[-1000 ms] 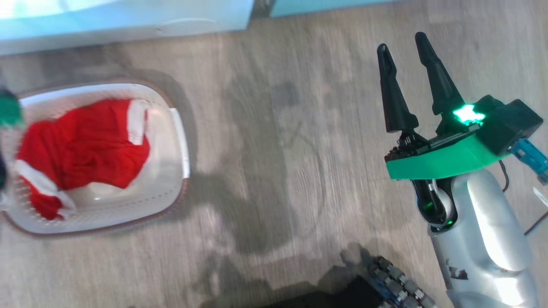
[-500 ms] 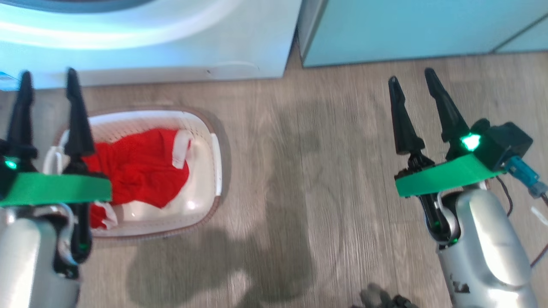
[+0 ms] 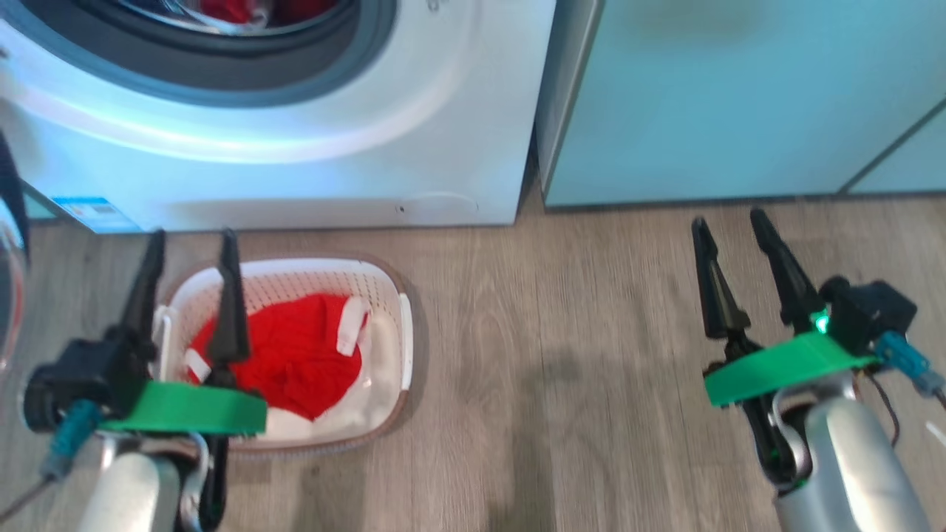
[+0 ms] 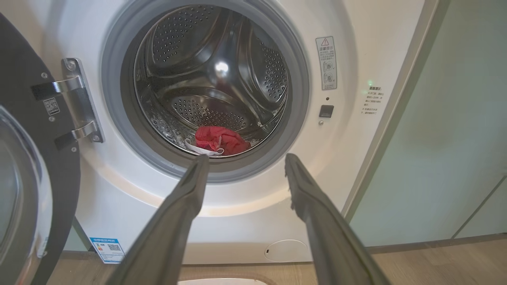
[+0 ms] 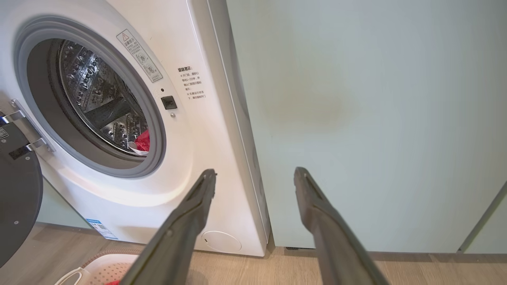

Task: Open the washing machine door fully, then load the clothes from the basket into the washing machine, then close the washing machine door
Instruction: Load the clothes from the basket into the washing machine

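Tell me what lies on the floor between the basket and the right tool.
Nothing: in the head view, bare wood-look floor separates the basket from the right tool.

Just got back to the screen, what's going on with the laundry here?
The washing machine door is swung open. One red garment lies in the drum, and more of the clothes sit in the basket before the washing machine. Both grippers are open and empty: the left gripper hangs over the basket, the right gripper over the floor.

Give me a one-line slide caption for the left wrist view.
Open left gripper faces the washing machine, door swung wide at left, a red garment lying in the steel drum.
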